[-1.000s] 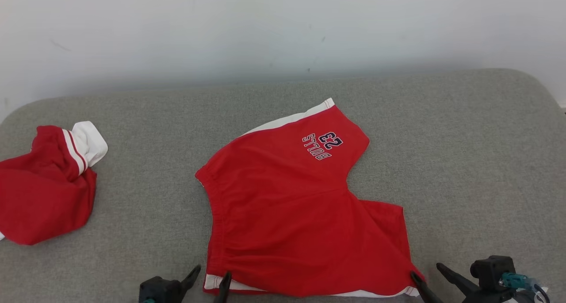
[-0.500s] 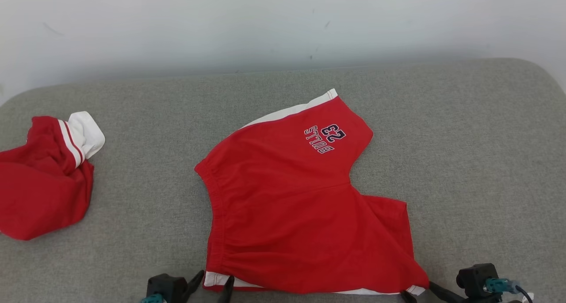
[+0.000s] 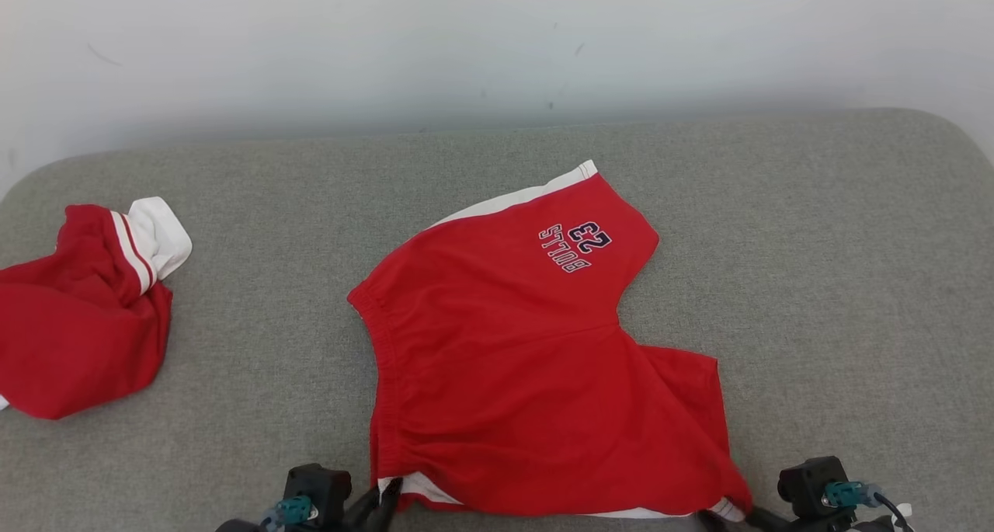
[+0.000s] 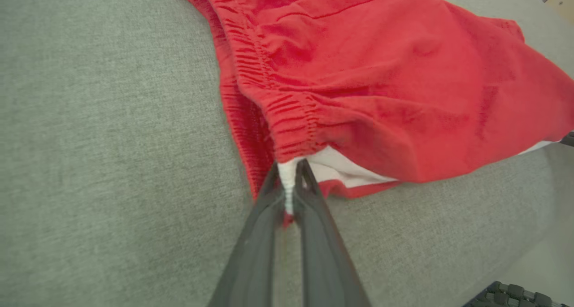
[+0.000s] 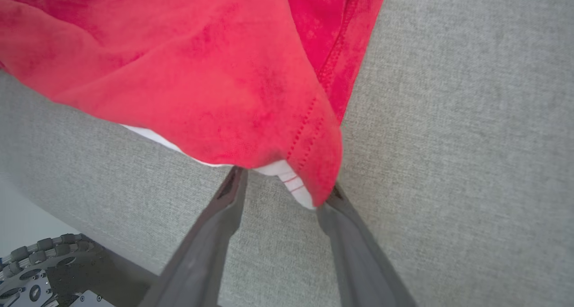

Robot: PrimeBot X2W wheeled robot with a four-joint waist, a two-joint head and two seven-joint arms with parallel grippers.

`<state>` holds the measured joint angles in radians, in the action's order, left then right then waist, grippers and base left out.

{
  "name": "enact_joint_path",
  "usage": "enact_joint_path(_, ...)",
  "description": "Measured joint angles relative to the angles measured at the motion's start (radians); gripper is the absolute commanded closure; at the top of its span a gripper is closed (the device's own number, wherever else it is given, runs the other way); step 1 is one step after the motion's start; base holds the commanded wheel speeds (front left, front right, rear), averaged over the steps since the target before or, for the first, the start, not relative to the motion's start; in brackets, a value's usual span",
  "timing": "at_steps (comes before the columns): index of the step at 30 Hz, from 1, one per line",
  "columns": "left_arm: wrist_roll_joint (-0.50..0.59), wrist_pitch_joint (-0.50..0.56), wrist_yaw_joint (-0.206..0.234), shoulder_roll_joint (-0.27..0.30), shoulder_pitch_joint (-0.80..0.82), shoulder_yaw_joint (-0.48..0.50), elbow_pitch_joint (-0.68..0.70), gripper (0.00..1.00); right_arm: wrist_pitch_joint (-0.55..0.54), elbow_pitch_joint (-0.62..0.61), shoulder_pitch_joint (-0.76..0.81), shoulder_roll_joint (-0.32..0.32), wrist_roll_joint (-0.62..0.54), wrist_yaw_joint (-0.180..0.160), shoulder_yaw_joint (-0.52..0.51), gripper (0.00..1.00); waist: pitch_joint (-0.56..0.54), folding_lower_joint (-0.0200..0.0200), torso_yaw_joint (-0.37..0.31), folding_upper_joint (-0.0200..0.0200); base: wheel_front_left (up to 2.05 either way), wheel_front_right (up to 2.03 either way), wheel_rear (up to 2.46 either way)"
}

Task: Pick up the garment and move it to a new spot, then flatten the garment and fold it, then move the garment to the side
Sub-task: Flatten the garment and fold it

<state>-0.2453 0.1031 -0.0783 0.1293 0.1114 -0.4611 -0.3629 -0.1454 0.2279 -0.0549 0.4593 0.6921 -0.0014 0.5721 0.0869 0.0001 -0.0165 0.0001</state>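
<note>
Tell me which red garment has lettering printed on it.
The flat red shorts in the middle, printed BULLS 23; the crumpled red-and-white garment at left shows none.

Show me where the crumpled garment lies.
Head view: the crumpled garment lies at the far left of the cushion, apart from the shorts in the middle.

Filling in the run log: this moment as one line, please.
left gripper: fingers shut on shorts waistband corner | right gripper: fingers open astride other near corner | shorts: lying on cushion
</note>
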Motion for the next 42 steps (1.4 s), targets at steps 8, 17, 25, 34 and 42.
enact_joint_path(8, -0.002, -0.034, 0.000, 0.001, 0.004, 0.011, -0.007, 1.00, 0.024, 0.002, -0.011, -0.006, 0.018, 0.011, -0.024, 1.00, -0.006, 0.0000, 0.001, 0.0000, 0.00, 0.00, 0.00)
enact_joint_path(17, -0.035, -0.066, -0.001, 0.017, -0.013, 0.042, 0.077, 1.00, 0.085, -0.056, -0.012, 0.036, 0.121, 0.055, -0.137, 1.00, -0.014, 0.0000, 0.004, 0.0000, 0.00, 0.00, 0.00)
enact_joint_path(25, -0.074, -0.059, -0.019, 0.027, -0.010, 0.056, 0.160, 1.00, 0.089, -0.111, -0.032, 0.068, 0.186, 0.083, -0.188, 1.00, 0.000, 0.0000, 0.013, 0.0000, 0.00, 0.00, 0.00)
enact_joint_path(34, -0.162, 0.014, -0.039, 0.041, 0.179, 0.086, 0.168, 1.00, -0.041, -0.090, -0.295, 0.109, 0.254, 0.108, -0.212, 1.00, 0.048, 0.0000, 0.030, 0.0000, 0.00, 0.00, 0.00)
enact_joint_path(42, -0.212, 0.091, -0.045, 0.035, 0.355, 0.091, 0.085, 1.00, -0.183, 0.040, -0.621, 0.082, 0.248, 0.116, -0.160, 1.00, 0.129, 0.0001, 0.047, 0.0001, 0.00, 0.00, 0.00)
